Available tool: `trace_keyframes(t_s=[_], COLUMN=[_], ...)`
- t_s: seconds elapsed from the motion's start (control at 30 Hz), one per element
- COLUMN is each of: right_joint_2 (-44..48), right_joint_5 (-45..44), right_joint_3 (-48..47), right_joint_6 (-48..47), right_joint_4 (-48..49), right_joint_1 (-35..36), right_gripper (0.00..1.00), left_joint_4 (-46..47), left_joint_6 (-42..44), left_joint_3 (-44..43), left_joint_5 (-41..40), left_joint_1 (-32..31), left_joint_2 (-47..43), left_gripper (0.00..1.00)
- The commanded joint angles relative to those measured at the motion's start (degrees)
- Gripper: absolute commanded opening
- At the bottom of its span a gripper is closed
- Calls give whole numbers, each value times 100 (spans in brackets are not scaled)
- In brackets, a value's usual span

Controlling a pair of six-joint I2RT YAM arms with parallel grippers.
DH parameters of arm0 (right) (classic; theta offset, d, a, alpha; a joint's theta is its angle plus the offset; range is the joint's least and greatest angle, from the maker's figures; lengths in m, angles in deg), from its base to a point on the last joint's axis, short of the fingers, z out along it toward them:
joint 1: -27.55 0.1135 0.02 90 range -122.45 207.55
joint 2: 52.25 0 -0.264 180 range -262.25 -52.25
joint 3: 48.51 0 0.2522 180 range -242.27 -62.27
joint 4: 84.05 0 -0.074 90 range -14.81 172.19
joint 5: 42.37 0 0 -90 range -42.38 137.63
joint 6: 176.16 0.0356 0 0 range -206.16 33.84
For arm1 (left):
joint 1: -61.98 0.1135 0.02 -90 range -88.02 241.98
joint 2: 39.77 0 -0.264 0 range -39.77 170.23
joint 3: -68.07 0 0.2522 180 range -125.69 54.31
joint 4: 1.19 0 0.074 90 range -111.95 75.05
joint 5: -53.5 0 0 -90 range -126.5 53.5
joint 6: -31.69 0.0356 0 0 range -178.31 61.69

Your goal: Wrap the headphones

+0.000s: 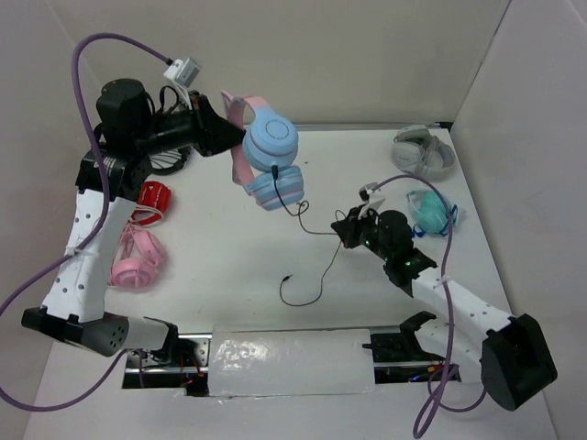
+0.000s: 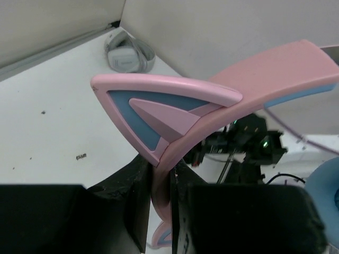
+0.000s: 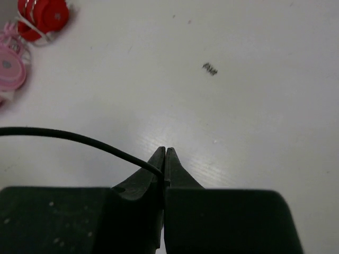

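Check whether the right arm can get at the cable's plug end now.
Probably yes: the plug lies on the table nearby, nothing between, but the right end effector is shut on the cable.

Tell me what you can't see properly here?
Left wrist view: the light blue round ear cup of the pink cat-eared headphones is cut off by the right edge.
Right wrist view: the thin black cable runs off the left edge.
Top view: the red round item sits partly behind the white left arm.
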Motion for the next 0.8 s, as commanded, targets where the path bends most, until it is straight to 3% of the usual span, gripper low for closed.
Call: trace_keyframes(t_s=[0.0,0.17,0.3,0.4,0.47,0.53,0.77], right_joint_2=[379,73,-769,-1253,-1439,-1667,-2344], right_joint_5=[-569,-1281,-1353,-1564,-1547,-1608,-2961], right_joint_3=[-759,-1911,-2824,-3404,-3678,-4056,-5530], right_joint_6=[-169,-467,-775,-810,-836,-863,-679], right_joint_4=[-668,-2882,-3606,-3921,-4080,-4143,-5170], right_joint_1=[-221,-844,-1004,-1004,-995,-891,-653], right_gripper=[0,0,0,0,0,0,0], left_joint_4=[614,868,1036,914,887,817,412], left_joint_6=[306,1185,1826,2248,2320,2320,2091], left_joint_3=[572,1469,1971,2120,2199,2235,2015], left_joint_5=[482,1202,1204,467,-551,-1550,-3303], left_joint_1=[-15,-347,-998,-1631,-2121,-2360,-2835], left_joint_2=[-328,-101,40,233,453,794,1797], left_gripper=[0,0,0,0,0,0,0])
